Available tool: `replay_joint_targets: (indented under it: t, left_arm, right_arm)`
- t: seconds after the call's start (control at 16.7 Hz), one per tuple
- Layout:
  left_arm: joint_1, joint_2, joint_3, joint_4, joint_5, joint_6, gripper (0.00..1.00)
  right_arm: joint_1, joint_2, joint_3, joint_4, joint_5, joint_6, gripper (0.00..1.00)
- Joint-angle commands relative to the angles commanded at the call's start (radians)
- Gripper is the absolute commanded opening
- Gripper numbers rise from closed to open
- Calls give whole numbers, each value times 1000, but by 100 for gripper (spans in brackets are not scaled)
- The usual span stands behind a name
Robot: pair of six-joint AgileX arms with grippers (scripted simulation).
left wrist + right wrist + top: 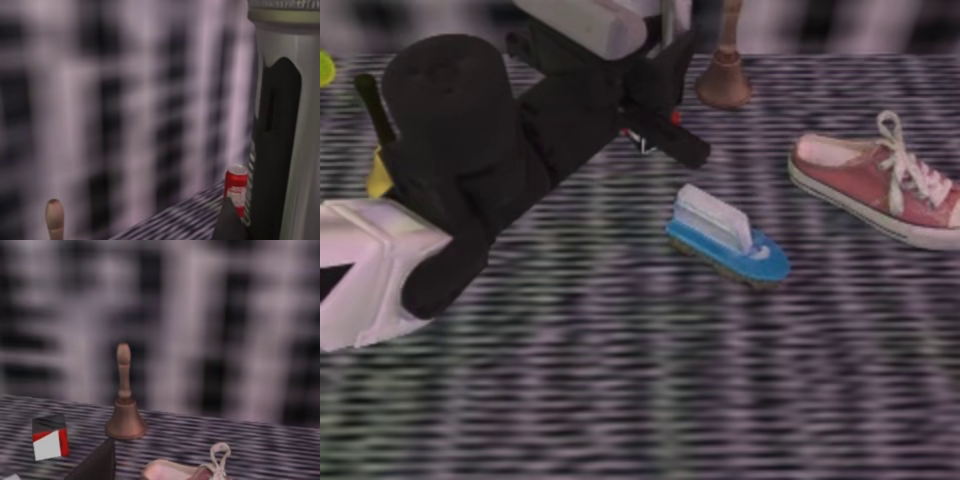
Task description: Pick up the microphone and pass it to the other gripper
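Observation:
In the left wrist view the microphone [285,125] stands upright and very close. It shows a mesh head at its top, a silver-grey body and a black panel. One fingertip [230,222] of my left gripper [670,130] rests against its side. That gripper is raised above the back middle of the table and is not shut on the microphone. In the top view the arm hides most of the microphone. My right arm is out of the top view. In its wrist view only one finger [97,465] shows, with free space beside its flat face, so the gripper is open and holds nothing.
A brown bell [724,82] [125,420] stands at the back. A pink sneaker [880,180] lies at the right and a blue brush [728,240] in the middle. A red can [235,185] stands near a table edge. A small red-white box [48,437] sits left of the bell.

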Motion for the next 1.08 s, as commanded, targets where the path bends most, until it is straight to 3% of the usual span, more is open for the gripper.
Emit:
replay_joint_targets:
  t: [0.48,0.66,0.9,1.08]
  left_arm:
    - [0,0,0,0,0,0,0]
    - [0,0,0,0,0,0,0]
    - [0,0,0,0,0,0,0]
    - [0,0,0,0,0,0,0]
  right_arm:
    - [187,665,410,173,-305,3,100]
    - [247,855,542,231,-402,2,100]
    - [298,1018,659,284,-485,-2,100]
    - [306,1039,677,293,-497,-3,100]
